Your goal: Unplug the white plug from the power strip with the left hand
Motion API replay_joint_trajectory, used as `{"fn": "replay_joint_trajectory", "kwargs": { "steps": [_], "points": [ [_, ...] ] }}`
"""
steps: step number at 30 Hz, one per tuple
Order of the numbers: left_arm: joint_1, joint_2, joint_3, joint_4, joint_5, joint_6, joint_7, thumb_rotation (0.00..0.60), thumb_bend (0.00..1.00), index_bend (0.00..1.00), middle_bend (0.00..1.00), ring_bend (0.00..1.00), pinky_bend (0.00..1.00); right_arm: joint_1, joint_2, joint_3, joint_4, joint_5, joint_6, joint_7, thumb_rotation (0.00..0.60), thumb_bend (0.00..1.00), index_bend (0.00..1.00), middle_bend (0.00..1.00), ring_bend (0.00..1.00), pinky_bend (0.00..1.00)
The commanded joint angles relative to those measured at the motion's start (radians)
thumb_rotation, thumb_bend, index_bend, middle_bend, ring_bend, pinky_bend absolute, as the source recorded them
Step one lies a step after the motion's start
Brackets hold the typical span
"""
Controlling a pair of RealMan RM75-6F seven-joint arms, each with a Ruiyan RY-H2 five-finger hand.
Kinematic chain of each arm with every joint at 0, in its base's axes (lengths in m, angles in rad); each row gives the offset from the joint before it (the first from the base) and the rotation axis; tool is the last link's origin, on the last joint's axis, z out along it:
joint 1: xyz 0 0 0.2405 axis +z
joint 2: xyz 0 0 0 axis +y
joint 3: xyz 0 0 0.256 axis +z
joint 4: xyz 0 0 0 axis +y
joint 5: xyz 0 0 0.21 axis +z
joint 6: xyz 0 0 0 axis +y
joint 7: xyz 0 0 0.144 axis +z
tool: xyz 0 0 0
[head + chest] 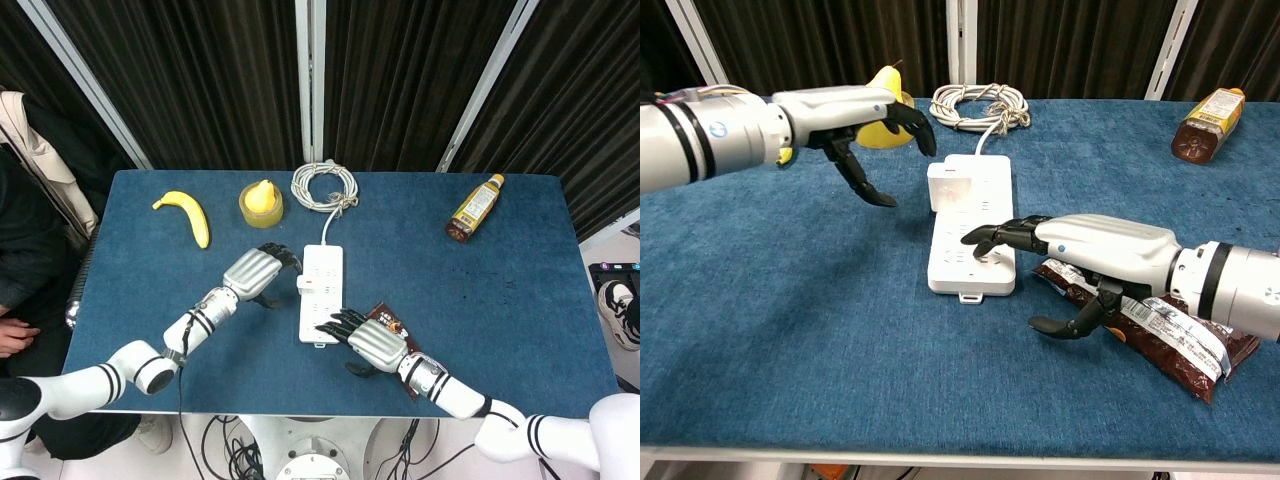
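Observation:
The white power strip (323,300) lies lengthwise at the table's middle, and the white plug (302,283) sits in its left side (945,186). My left hand (258,272) hovers just left of the plug, fingers apart and curved toward it, holding nothing (865,120); a gap remains between them. From the right, my right hand (362,338) reaches over the strip's near end with fingers stretched out flat. Its fingertips (985,240) lie on or just above the strip (972,262).
A brown snack packet (1170,330) lies under my right forearm. The strip's coiled cable (323,187) lies at the back centre. A pear in a yellow tape roll (261,203) and a banana (185,213) sit back left, a bottle (474,208) back right.

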Motion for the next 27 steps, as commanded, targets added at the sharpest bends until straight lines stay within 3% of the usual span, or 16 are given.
{"fn": "replay_joint_trajectory", "kwargs": {
  "steps": [1, 4, 17, 27],
  "points": [
    [-0.026, -0.031, 0.008, 0.028, 0.014, -0.006, -0.029, 0.600, 0.18, 0.31, 0.26, 0.17, 0.22, 0.003, -0.012, -0.010, 0.013, 0.003, 0.007, 0.008, 0.600, 0.33, 0.04, 0.13, 0.00, 0.00],
    [-0.047, -0.052, 0.010, 0.039, 0.028, -0.006, -0.068, 0.600, 0.19, 0.31, 0.27, 0.17, 0.29, 0.004, -0.022, -0.018, 0.022, 0.006, 0.013, 0.008, 0.600, 0.33, 0.04, 0.13, 0.00, 0.00],
    [-0.151, -0.153, 0.008, 0.198, 0.058, -0.015, -0.101, 0.600, 0.19, 0.32, 0.29, 0.20, 0.31, 0.016, -0.039, -0.033, 0.042, 0.028, 0.021, 0.028, 0.600, 0.33, 0.04, 0.13, 0.00, 0.00],
    [-0.174, -0.201, 0.042, 0.306, 0.070, -0.006, -0.113, 0.600, 0.26, 0.45, 0.45, 0.38, 0.52, 0.029, -0.045, -0.042, 0.050, 0.036, 0.018, 0.041, 0.600, 0.33, 0.04, 0.13, 0.00, 0.00]
  ]
}}
